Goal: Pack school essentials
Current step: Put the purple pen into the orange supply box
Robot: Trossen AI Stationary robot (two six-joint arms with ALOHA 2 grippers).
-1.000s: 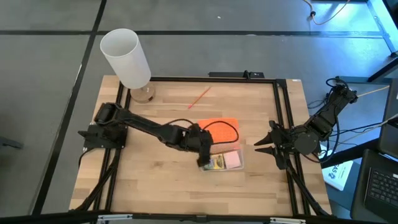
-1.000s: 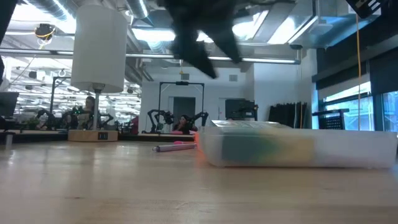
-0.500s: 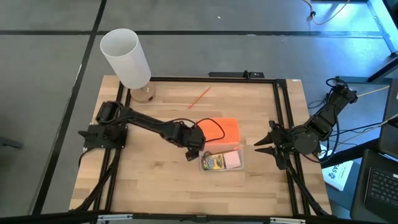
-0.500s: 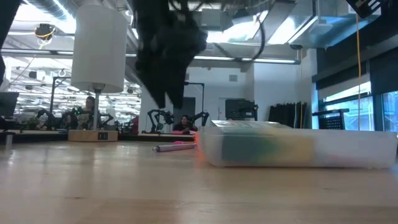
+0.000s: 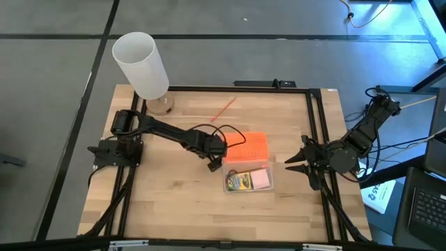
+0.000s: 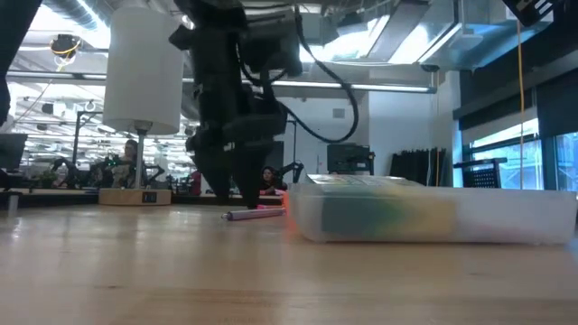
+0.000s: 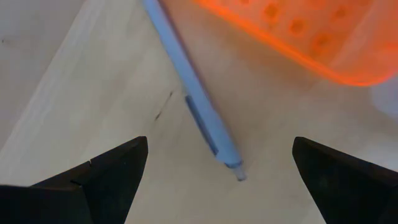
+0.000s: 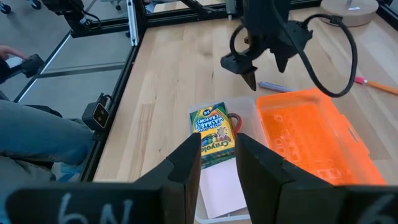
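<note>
The pen (image 7: 198,102), blue-grey, lies flat on the table (image 5: 167,202) and runs diagonally through the middle of the left wrist view, one end toward the lower centre, the other running off at the top, close beside the orange lid (image 7: 311,37) in the upper right. The left gripper (image 7: 217,174) hangs straight above it with its two dark fingers (image 7: 106,171) spread wide, one in each lower corner, and the pen between them, untouched. In the low view the clear box (image 6: 433,215) fills the near right, green and yellow showing through its wall; behind it to the left the pen (image 6: 255,214) lies on the wood under the left gripper (image 6: 230,191), whose tips hover just above the table. From above, the box (image 5: 248,180) sits at centre frame with the crayon box (image 5: 240,182) and pink pad (image 5: 260,180) inside. The lid (image 5: 245,146) lies just beyond it, and the left gripper (image 5: 213,164) is just left of both. A red pencil (image 5: 224,109) lies farther back, alone, and a white cylinder (image 5: 141,66) stands at the upper left corner. The right gripper (image 5: 291,163) waits at the right edge, fingers apart.
</note>
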